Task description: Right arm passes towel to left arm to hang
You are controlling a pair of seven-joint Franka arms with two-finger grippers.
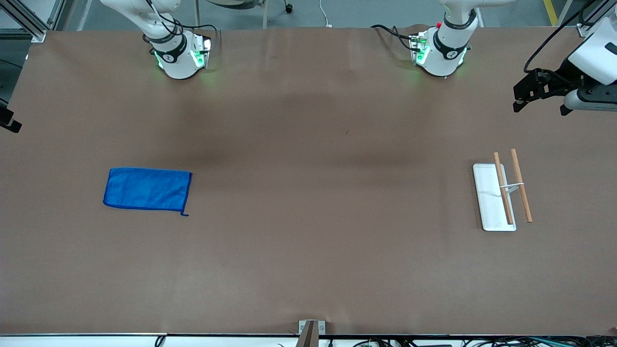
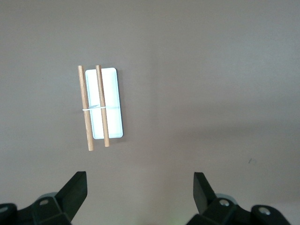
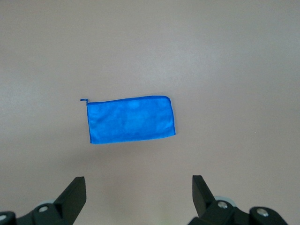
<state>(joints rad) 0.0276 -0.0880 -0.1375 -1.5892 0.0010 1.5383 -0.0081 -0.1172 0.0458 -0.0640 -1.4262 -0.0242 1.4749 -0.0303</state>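
- The towel (image 1: 147, 189) is laid flat on the brown bench (image 1: 308, 241), toward the right arm's end; its small corner loop is seen at the corner nearest the front camera and the bench's middle.
- In the right wrist view the towel (image 3: 131, 119) is shown spread as a full rectangle on bare bench, with nothing touching it.
- The right gripper (image 3: 138, 194) is held high above the towel; its jaws are spread wide and nothing is held between them. In the front view both arms' bases are seen, at the bench's edge farthest from the front camera.
- The left gripper (image 1: 540, 99) is held above the bench at the left arm's end, just inside the frame edge; its jaws are likewise spread wide and empty, as seen in the left wrist view (image 2: 139, 192).
- A white tray-like stand (image 1: 492, 197) carrying two wooden rods (image 1: 512, 187) is placed toward the left arm's end, well apart from the towel. The rods lie parallel and are joined by a thin white crosspiece.
- The left arm's base (image 1: 441, 53) is marked by a small red knob.
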